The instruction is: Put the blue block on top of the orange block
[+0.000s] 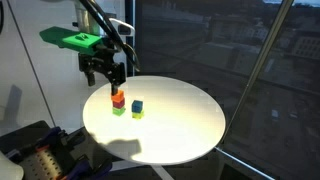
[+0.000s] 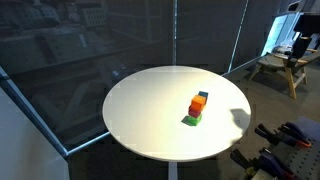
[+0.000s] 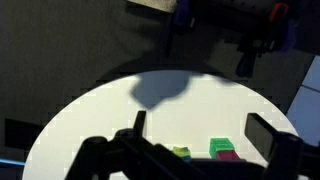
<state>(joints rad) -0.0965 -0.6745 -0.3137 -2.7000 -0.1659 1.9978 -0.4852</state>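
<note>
In an exterior view the orange block [image 1: 117, 97] sits on a red cube on a green cube [image 1: 118, 108] near the table's left part. The blue block [image 1: 137, 104] sits on a yellow cube [image 1: 137, 113] just to its right. My gripper [image 1: 107, 78] hangs open and empty high above and left of the orange block. In the wrist view my gripper [image 3: 203, 132] has its fingers wide apart, with the green cube [image 3: 222, 147], the red cube [image 3: 229, 156] and the yellow cube [image 3: 181, 151] low between them. The orange block [image 2: 197, 108] and green cube [image 2: 190, 120] also show in an exterior view.
The blocks stand on a round white table [image 1: 180, 125], also in view [image 2: 140, 110], beside dark windows. Dark equipment [image 1: 30, 150] sits by the table's edge. A wooden chair [image 2: 285, 65] stands further off.
</note>
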